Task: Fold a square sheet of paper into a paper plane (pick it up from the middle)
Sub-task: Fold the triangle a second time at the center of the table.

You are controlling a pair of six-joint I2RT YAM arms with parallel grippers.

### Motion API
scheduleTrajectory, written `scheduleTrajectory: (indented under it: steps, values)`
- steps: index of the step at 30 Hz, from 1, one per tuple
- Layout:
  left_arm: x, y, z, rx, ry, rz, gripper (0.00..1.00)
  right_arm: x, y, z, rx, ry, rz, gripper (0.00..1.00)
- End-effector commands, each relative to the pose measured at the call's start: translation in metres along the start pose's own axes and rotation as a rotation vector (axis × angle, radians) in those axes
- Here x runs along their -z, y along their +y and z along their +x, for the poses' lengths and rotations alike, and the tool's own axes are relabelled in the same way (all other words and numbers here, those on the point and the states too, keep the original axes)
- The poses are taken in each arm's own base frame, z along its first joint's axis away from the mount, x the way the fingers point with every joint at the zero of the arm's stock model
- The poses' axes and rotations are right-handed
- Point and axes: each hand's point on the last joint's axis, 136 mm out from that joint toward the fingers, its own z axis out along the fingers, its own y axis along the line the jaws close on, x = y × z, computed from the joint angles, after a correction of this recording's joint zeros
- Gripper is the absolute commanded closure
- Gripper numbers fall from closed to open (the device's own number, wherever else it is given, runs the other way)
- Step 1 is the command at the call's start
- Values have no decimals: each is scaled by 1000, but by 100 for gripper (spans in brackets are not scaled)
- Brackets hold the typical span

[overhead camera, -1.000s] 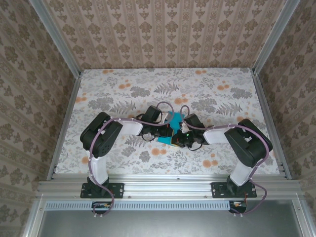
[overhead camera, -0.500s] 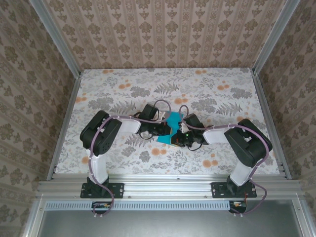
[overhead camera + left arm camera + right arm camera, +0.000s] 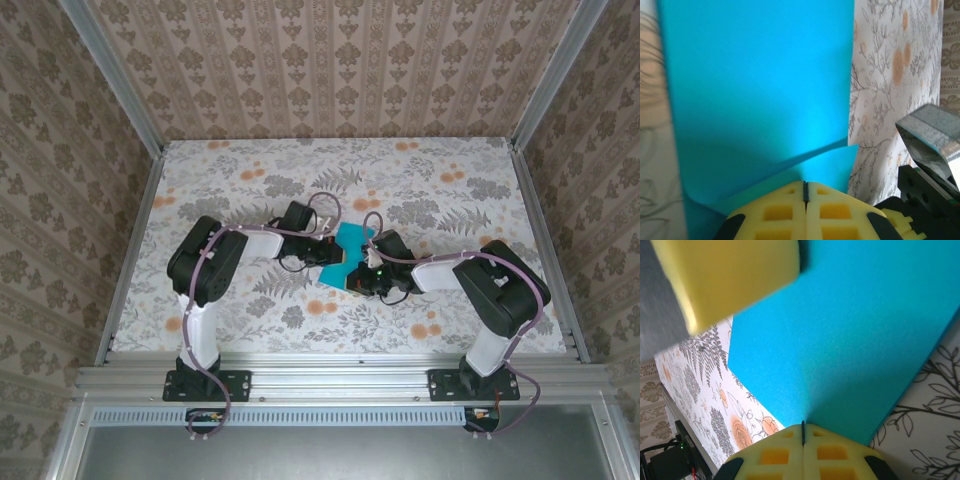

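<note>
Since 1 s ago the L arm's wrist has swung left and toward the far side, and the teal paper [image 3: 346, 250] now looks wider and flatter between the two grippers; the R arm sits about where it was. Top view: paper is at mid-table, on or just above the floral table [image 3: 450, 190], which one I can't tell. L gripper [image 3: 324, 253] comes in at its left edge, R gripper [image 3: 356, 280] at its near-right edge, the two arms bent inward toward each other. Left wrist view: L gripper [image 3: 805, 188] has its yellow pads [image 3: 775, 212] pressed together, only a thin dark seam between them, and the paper [image 3: 760, 85] runs down to the shut tips, which press and slide over it. The sheet spreads away from the cam as a broad flat panel, w/ one layer curling up near the pads in a slanted fold line. Table [image 3: 890, 75] shows to the right; some black and grey hardware [image 3: 930, 150] sits at lower right. Right wrist view: R gripper [image 3: 802, 429] also has its pads tight together, w/ the paper [image 3: 850, 330] meeting the seam, so gripped there. Sheet slants up and to the right. A blurred yellow block [image 3: 735, 275] sits at top left, at the paper's far edge. Table [image 3: 705, 390] shows lower left and lower right.
</note>
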Motion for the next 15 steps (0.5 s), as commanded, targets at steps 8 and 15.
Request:
scheduleTrajectory:
  steps: [8,15]
  values:
    - [10,47,-29,-17,-40,-179,100,-2,-61,46,-105,130,205,96]
    - [17,39,-43,-56,-39,-202,100,2,-42,38,-89,117,156,96]
